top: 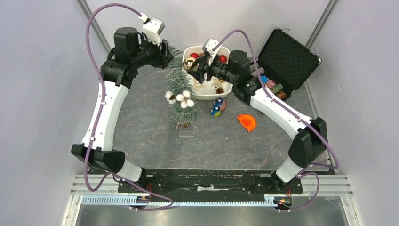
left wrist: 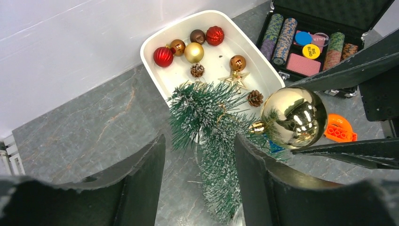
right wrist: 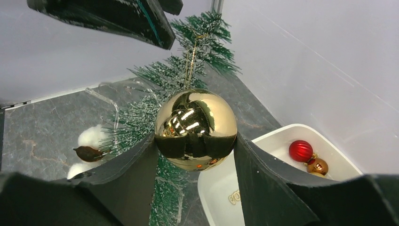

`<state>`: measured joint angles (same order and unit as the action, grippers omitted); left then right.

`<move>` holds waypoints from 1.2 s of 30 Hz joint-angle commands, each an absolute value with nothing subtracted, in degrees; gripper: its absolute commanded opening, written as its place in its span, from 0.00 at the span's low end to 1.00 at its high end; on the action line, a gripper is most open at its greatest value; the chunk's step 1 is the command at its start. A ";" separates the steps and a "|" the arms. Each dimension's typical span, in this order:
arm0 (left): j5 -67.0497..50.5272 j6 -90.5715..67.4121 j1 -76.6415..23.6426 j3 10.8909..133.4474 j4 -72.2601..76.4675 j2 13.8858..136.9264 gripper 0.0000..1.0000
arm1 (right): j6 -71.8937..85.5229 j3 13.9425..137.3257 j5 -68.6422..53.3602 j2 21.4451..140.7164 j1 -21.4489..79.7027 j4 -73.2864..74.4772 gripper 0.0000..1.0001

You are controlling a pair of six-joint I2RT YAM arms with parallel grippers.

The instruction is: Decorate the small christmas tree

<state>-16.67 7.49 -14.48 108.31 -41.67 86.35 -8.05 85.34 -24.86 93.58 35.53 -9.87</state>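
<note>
We clamp the right gripper [top: 200, 70] on a gold ball [right wrist: 195, 123] for hanging on the tree [top: 178, 80], standing at 9 o'clock of the tub [top: 210, 97]; the left gripper [left wrist: 200, 143], jaws apart, hovers at its tip, probably to steady it.

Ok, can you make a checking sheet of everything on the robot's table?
Surface: grey stone-look table.
Job's things: small christmas tree standing on its base, white cotton puffs on it; gold bauble at its top branches; white tub of baubles.
Clutter: open poker chip case, orange plastic piece.
Hands: right hand shut on the gold bauble; left hand open near the treetop.
Cables: purple cables in loops, no snag seen.
Surroundings: plain pale walls.
</note>
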 commanded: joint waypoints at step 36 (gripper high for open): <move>-18.81 7.22 -14.41 105.95 -41.07 79.55 0.65 | -7.48 82.21 -25.14 89.15 35.93 -12.02 0.31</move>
<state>-18.28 7.18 -14.48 106.76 -41.87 79.75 -8.05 82.56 -24.58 91.44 35.53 -10.26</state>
